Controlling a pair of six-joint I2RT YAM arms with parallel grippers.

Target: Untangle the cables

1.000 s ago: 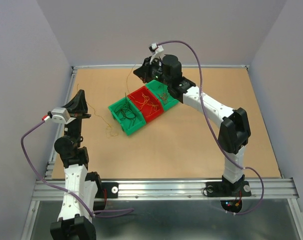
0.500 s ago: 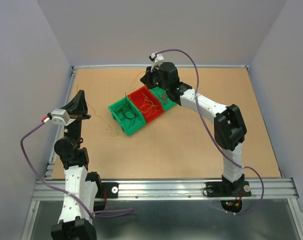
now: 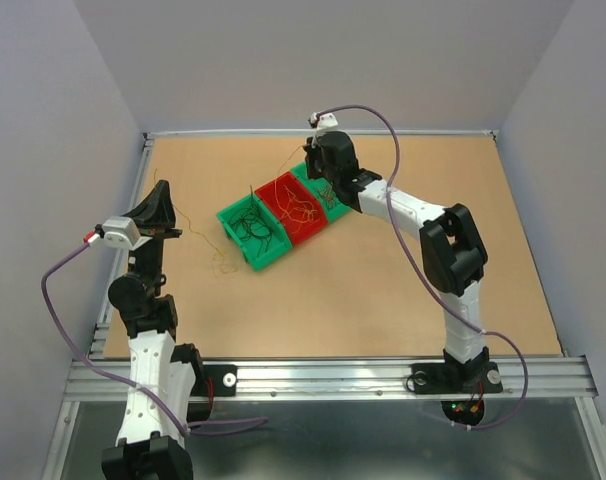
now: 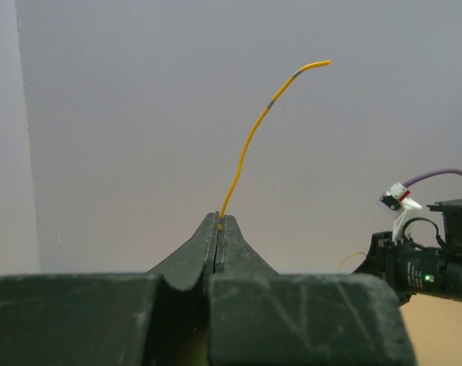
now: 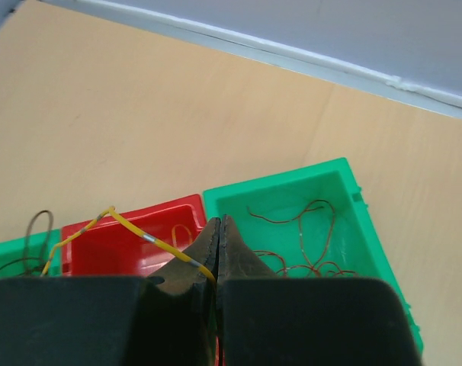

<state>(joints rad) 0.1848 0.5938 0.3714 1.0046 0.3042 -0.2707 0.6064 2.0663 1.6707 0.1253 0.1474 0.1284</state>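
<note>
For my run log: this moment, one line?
left gripper: shut on upright yellow wire | right gripper: shut on kinked yellow wire above red bin

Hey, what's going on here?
Two arms seem to be sorting thin wires by colour. The left gripper is shut on a yellow wire, held up in the air. The right gripper is shut on a second yellow wire where the red bin meets the far green bin, which holds reddish wires. The near green bin holds dark ones.
</note>
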